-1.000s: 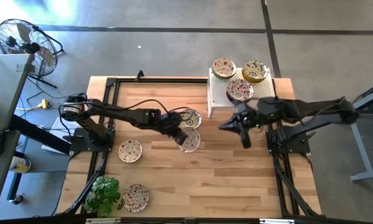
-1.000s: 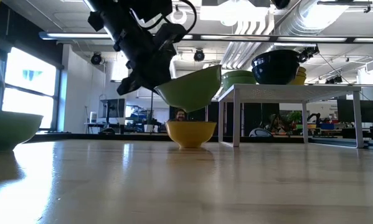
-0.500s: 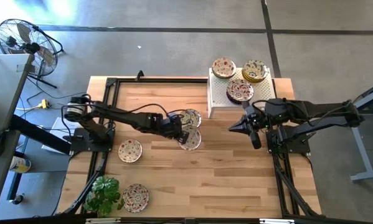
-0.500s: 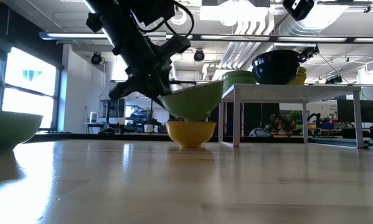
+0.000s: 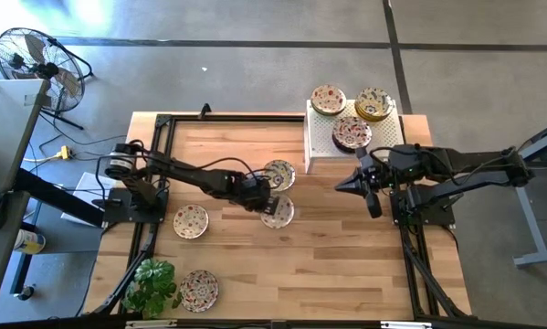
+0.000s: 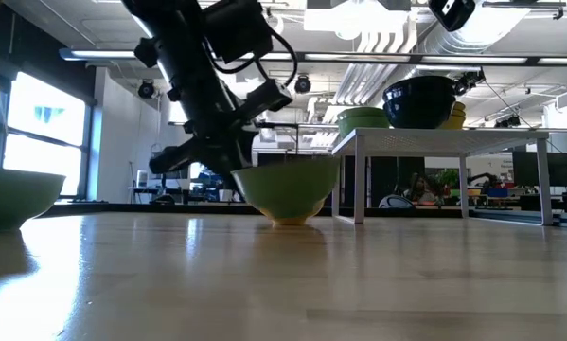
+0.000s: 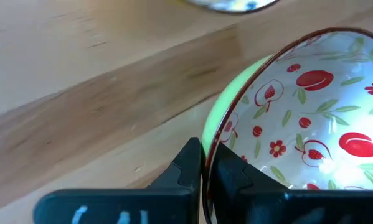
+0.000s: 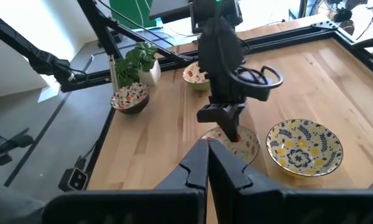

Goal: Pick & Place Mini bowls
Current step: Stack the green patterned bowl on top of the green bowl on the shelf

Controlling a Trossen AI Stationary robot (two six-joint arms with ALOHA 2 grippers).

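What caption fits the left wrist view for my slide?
Left gripper pinching the rim of a green-sided, strawberry-patterned mini bowl above the wooden table.

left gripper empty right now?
No, the left gripper has its fingers pinched on the rim of a bowl, green outside with red fruit print inside.

Mid-table, the left hand [image 5: 266,205] pinches the rim of a bowl [image 5: 279,211], with another bowl [image 5: 278,174] just behind it. Three stacks of bowls [image 5: 352,133] sit on the stand [image 5: 319,144] at the back right; the right hand [image 5: 343,186] hangs in front of it. Two bowls [image 5: 191,221] and a plant [image 5: 152,282] lie front left.
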